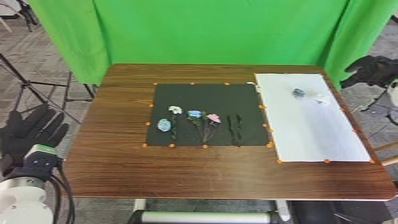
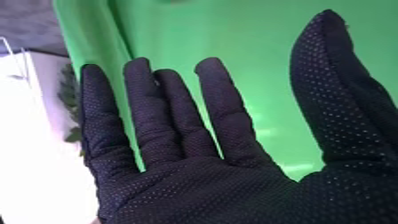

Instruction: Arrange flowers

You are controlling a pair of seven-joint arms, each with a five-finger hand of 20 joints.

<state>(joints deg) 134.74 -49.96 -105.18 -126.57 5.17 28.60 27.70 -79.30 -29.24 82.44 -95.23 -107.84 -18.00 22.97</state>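
While the right hand (image 2: 213,187) is empty, its fingers spread apart, the pink flower (image 1: 213,118) beside the blue flower (image 1: 195,114) on the black mat (image 1: 200,92) looks light and crushable, best pinched gently by its thin stem.

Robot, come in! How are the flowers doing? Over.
Left robot hand mostly closed, right robot hand open. White flower, pink flower lying on black mat. Neither hand blocking them.

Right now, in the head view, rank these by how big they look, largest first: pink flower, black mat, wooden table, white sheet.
1. Wooden table
2. Black mat and white sheet, too alike to rank
3. Pink flower
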